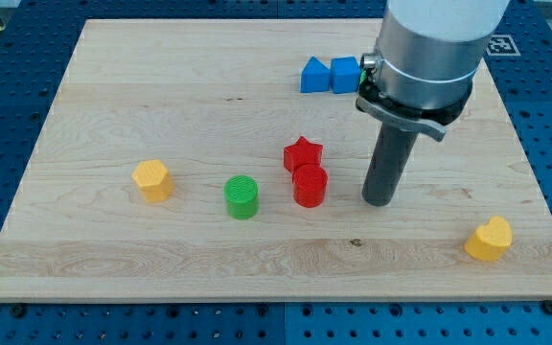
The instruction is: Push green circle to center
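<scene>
Green circle (241, 196) sits left of the red cylinder (310, 185); my tip (379, 201) stands right of it, a plain rod grasping nothing.

Board (161, 86): pale grained wood, matt. Green circle (241, 196): ribbed plastic. Arm housing (429, 43): brushed metal.

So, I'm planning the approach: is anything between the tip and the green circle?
Yes. The red cylinder sits on the line between my tip and the green circle, with the red star touching it just above.
</scene>
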Robot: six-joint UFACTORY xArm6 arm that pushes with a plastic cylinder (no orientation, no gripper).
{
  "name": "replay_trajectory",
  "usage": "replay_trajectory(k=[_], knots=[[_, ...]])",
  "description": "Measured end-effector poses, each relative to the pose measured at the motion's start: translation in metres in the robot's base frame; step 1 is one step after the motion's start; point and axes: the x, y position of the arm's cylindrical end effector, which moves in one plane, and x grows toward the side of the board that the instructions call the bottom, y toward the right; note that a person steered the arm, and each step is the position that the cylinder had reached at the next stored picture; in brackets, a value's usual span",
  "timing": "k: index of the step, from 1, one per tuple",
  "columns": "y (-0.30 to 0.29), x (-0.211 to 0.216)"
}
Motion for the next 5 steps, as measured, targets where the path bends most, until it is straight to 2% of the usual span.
replay_trajectory(k=[1,3,5], knots=[[-0.018,0.001],[-0.072,0.043],[-0.113,0.045]])
